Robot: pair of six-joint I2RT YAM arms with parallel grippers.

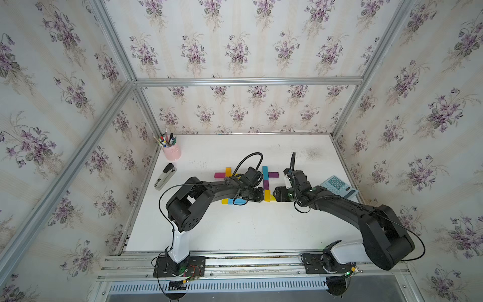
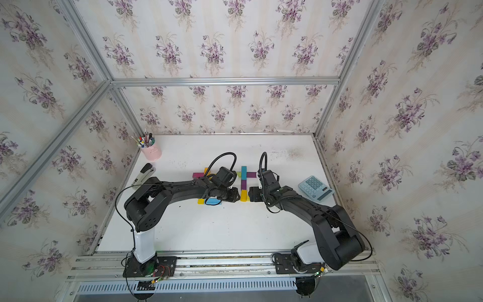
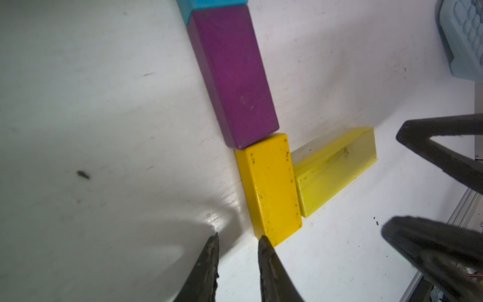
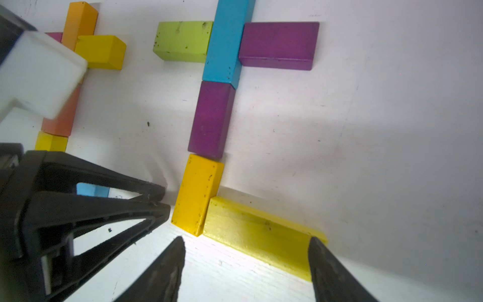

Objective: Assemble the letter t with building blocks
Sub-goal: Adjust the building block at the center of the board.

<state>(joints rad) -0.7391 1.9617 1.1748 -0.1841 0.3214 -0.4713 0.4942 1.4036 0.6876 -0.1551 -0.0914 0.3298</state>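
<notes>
White table (image 1: 235,230) is carrying the building blocks (image 1: 266,183) at mid-surface, laid as a cross-barred column. Right gripper (image 4: 245,243) is standing with jaws wide apart around the pale yellow block (image 4: 256,235) at the column's foot, not clamping it. Left gripper (image 3: 238,239) is showing jaws narrowly apart and empty, just beside the amber block (image 3: 269,188).

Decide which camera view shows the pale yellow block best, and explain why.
The left wrist view: the pale yellow block lies whole and unobstructed there. The right wrist view shows it large but hides one end. In both top views only a sliver shows beside the arm.
</notes>
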